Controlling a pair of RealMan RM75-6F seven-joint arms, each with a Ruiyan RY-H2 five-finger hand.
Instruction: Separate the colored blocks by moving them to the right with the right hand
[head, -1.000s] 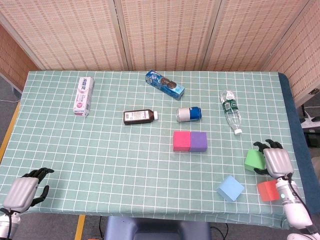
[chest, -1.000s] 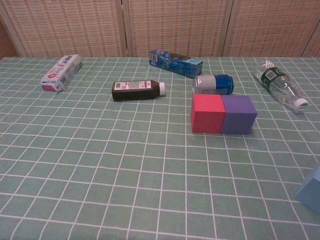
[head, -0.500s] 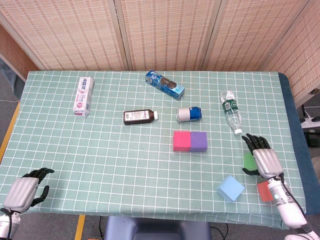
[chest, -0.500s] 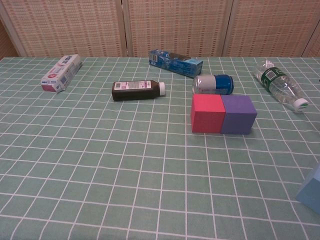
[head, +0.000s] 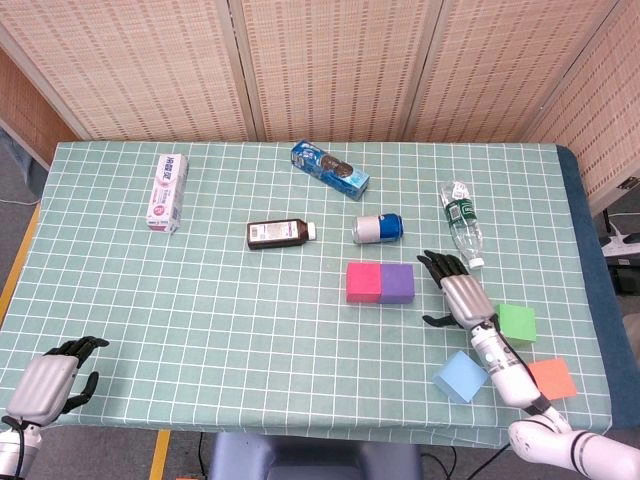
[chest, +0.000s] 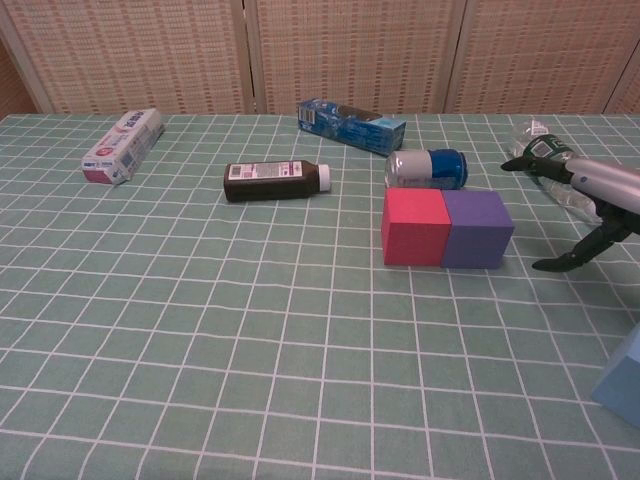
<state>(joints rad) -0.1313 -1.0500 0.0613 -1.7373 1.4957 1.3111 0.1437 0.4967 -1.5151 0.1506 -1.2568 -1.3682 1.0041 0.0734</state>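
Observation:
A pink block (head: 362, 282) (chest: 415, 228) and a purple block (head: 397, 283) (chest: 477, 230) sit side by side, touching, mid-table. My right hand (head: 460, 292) (chest: 583, 205) hovers just right of the purple block, open, fingers spread, holding nothing. A green block (head: 517, 322), a light blue block (head: 460, 376) (chest: 622, 379) and an orange-red block (head: 551, 378) lie apart at the right near the front edge. My left hand (head: 48, 385) rests at the front left corner with fingers curled in, holding nothing.
A dark medicine bottle (head: 281, 233), a blue can (head: 377, 228), a cookie box (head: 329, 169), a toothpaste box (head: 167, 192) and a plastic water bottle (head: 462, 222) lie across the far half of the table.
My right hand has let go of the green block and moved left toward the purple block. The green and orange-red blocks now lie mostly uncovered. The left hand has not moved.

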